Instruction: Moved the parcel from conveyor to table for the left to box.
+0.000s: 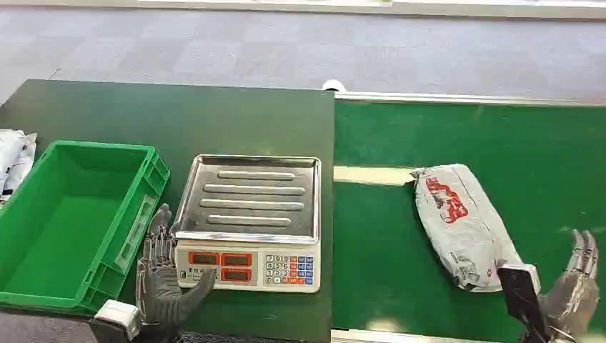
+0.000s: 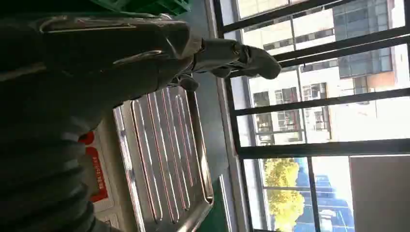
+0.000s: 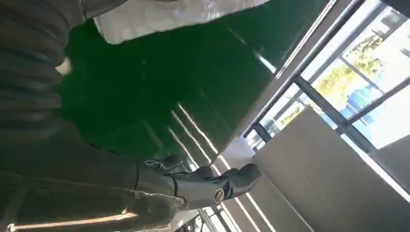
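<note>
A white plastic-wrapped parcel with red print lies on the green conveyor belt, right of the scale; an edge of the parcel shows in the right wrist view. My right hand hovers just right of the parcel's near end, fingers straight and apart, holding nothing. The same right hand appears over the belt. My left hand is open at the table's front edge, between the green crate and the scale. The left hand is beside the scale's front-left corner.
The dark green table carries the empty crate and the scale with its steel pan. White bagged items lie at the far left edge. A metal rail borders the conveyor's far side. Grey floor lies beyond.
</note>
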Available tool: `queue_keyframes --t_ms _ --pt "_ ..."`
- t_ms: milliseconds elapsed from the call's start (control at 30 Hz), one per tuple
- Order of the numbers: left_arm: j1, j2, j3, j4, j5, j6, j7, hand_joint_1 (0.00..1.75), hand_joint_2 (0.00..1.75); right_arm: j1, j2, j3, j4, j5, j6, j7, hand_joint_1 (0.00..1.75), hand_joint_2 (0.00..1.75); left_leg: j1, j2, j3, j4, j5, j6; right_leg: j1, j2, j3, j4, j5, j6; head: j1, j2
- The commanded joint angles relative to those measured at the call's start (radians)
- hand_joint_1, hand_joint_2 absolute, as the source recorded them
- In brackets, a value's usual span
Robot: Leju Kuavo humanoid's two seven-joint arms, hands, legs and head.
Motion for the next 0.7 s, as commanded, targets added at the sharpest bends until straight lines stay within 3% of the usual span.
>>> queue_keyframes --t_ms 33,167,267,400,533,567,600,700 --pt "-0.03 0.024 -0.03 0.075 0.025 0.029 0.007 0.0 1.75 -0.038 -0.039 -0.09 0.026 -0.042 -0.005 0.019 0.0 1.75 0.0 0.0 0.001 -0.001 0.0 0.001 0.0 -0.001 0.001 -0.001 0.0 -0.002 0.0 0.0" --pt "-0.063 0.026 -0.033 0.101 0.06 0.025 0.002 0.0 1.75 -0.078 -0.067 -0.156 0.074 -0.141 0.032 0.018 0.0 1.75 -0.001 -0.002 0.001 -0.002 0.001 0.002 0.0 -0.003 0.001 -0.001 0.001 -0.003 -0.001 0.0" --pt "-0.091 0.027 -0.033 0.13 0.079 0.024 -0.006 0.0 1.75 -0.188 -0.133 -0.192 0.261 -0.114 0.048 0.036 0.0 1.75 0.0 0.0 0.002 -0.002 0.002 0.002 0.0 -0.001 0.002 -0.003 0.002 -0.002 0.0 0.0" --pt "-0.126 0.037 -0.032 0.154 0.095 0.017 -0.017 0.0 1.75 -0.395 -0.241 -0.16 0.618 -0.069 0.165 0.062 0.0 1.75 0.0 0.004 0.003 -0.002 0.001 0.003 0.0 0.003 0.003 -0.003 0.003 -0.001 0.0 0.0" --pt "-0.126 0.038 -0.031 0.154 0.095 0.017 -0.017 0.0 1.75 -0.398 -0.236 -0.159 0.625 -0.067 0.159 0.057 0.0 1.75 -0.001 0.002 0.004 -0.003 0.003 0.003 0.0 0.001 0.004 -0.004 0.005 -0.002 0.0 0.0" --pt "-0.125 0.04 -0.034 0.154 0.095 0.016 -0.018 0.0 1.75 -0.403 -0.233 -0.16 0.641 -0.089 0.205 0.049 0.0 1.75 -0.001 0.0 0.004 -0.001 0.002 0.002 -0.001 -0.001 0.004 -0.001 0.002 0.0 0.0 0.0" --pt "-0.132 0.046 -0.038 0.161 0.096 0.014 -0.019 0.0 1.75 -0.426 -0.241 -0.15 0.686 -0.119 0.306 0.053 0.0 1.75 0.0 -0.001 0.004 -0.002 0.003 0.003 0.0 -0.002 0.004 -0.003 0.003 -0.002 0.0 0.0" --pt "-0.152 0.052 -0.047 0.184 0.108 0.01 -0.028 0.0 1.75 -0.549 -0.265 -0.071 0.9 -0.041 0.337 0.045 0.0 1.75 0.0 0.003 0.005 -0.002 0.002 0.003 0.0 0.002 0.005 -0.003 0.004 -0.002 0.0 0.0"
